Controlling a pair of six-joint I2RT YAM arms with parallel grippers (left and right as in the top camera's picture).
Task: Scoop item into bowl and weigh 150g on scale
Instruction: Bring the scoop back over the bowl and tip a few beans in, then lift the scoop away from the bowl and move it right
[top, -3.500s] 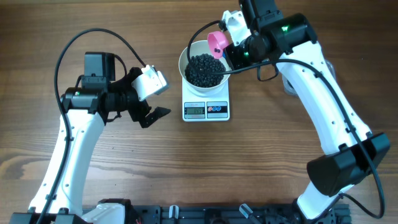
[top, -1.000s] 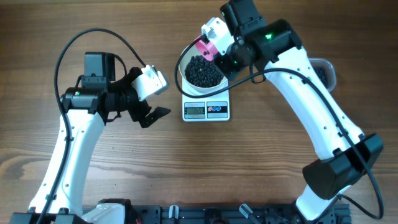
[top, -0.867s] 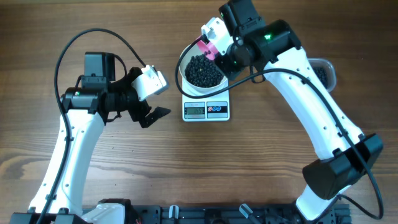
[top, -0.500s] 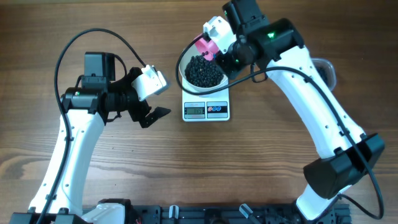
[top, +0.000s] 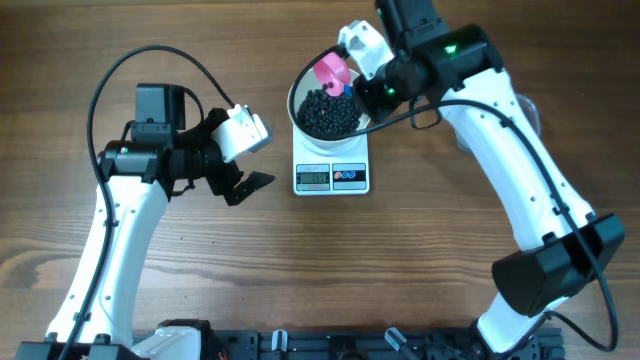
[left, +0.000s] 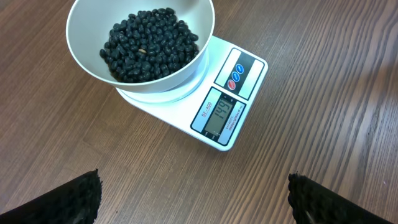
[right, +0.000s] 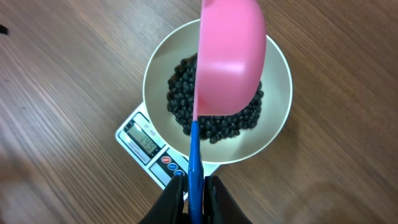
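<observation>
**Scoop (top: 330, 72) still over the bowl (top: 297, 100)**

Since a second ago the right wrist has turned a little, almost in place. The pink scoop has turned with it and now hangs over the bowl's upper rim. The left arm has not shifted.

Overhead: the beans (top: 328, 112) lie heaped in the bowl, which stands on the scale (top: 332, 176) at upper centre. The right gripper (top: 352, 62) is mostly hidden under its own wrist, so its jaws cannot be judged from here. The left gripper (top: 252, 187) hangs over bare table (top: 300, 270), left of the scale. The display is too small to read.

Left wrist: the left gripper's (left: 199, 202) fingers (left: 74, 199) are cut off at the two lower corners, spread wide with nothing between them. The bowl (left: 84, 59) of beans (left: 149, 53) sits in the upper left of the frame. The display (left: 219, 116) on the scale (left: 186, 121) appears to read 149. No scoop shows here.

Right wrist: the right gripper (right: 194, 194) is clenched on the scoop's blue handle (right: 194, 158). The scoop (right: 230, 56) stands on edge and covers the middle of the beans (right: 183, 106). Whether it carries any cannot be told. The scale's (right: 146, 146) digits are blurred.
</observation>
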